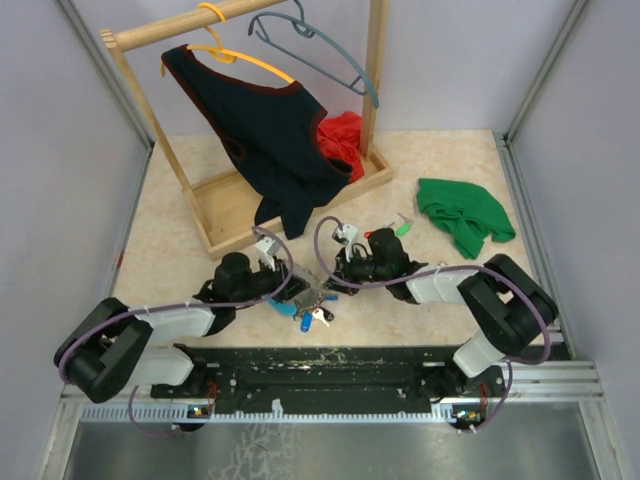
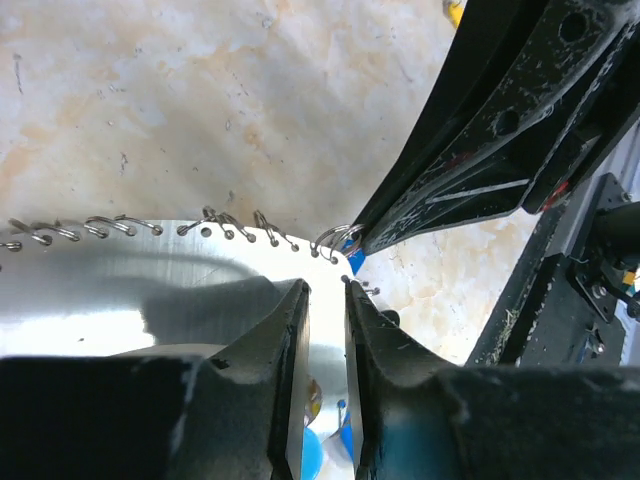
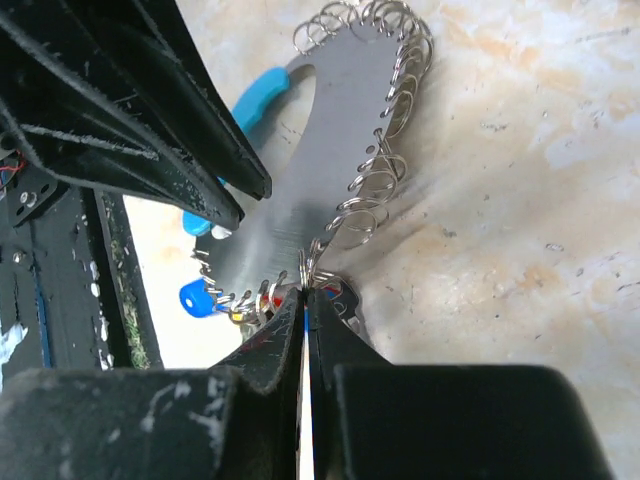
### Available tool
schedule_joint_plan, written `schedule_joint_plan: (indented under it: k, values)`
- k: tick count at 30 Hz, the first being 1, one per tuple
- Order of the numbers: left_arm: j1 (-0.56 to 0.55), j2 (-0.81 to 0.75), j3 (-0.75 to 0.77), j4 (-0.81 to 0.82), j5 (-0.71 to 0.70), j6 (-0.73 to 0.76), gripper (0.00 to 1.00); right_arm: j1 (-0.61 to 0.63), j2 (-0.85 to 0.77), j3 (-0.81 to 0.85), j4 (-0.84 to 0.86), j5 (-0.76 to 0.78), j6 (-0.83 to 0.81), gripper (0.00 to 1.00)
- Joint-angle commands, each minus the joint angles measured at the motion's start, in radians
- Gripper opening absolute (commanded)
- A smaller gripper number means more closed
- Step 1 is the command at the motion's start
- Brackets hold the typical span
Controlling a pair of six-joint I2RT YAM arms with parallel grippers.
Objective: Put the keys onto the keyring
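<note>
**Keyring gripped from one side**

The keyring (image 3: 330, 130), a silver plate edged with wire rings, sits between the arms near the front of the surface (image 3: 520, 200). Blue-capped keys (image 3: 195, 297) dangle from it. The left tool (image 2: 325, 290) is part open at the plate. The right tool (image 3: 305, 295), nearly closed, pinches an edge ring.

Bright even light, soft shadows; glare whitens the keyring (image 2: 120, 280) in the left wrist view, foreground blurred.

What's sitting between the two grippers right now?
The keyring: in the right wrist view its ring-edged metal plate spans from the left gripper to the right gripper, which pinches one edge ring.
</note>
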Motion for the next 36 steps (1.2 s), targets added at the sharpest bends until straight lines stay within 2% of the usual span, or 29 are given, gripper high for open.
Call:
schedule_joint_plan:
  k: [1,11,18,22,28,36]
  values:
    - [0.063,-0.011,-0.055,0.21,0.168,0.032,0.25,0.006,-0.075,0.059,-0.043,-0.001,-0.087,0.0]
    - [0.095,0.108,-0.12,0.599,0.351,0.146,0.26,0.007,-0.137,0.096,-0.135,-0.021,-0.22,0.0]
    - [0.124,0.229,-0.113,0.79,0.438,0.122,0.25,0.024,-0.183,0.159,-0.251,-0.001,-0.336,0.0]
    - [0.129,0.249,-0.083,0.759,0.465,0.141,0.2,0.032,-0.212,0.197,-0.281,-0.015,-0.372,0.0]
    - [0.127,0.186,-0.066,0.644,0.477,0.246,0.2,0.042,-0.224,0.247,-0.356,-0.034,-0.445,0.0]
    - [0.126,0.177,-0.064,0.677,0.497,0.294,0.22,0.068,-0.227,0.282,-0.422,-0.033,-0.509,0.0]
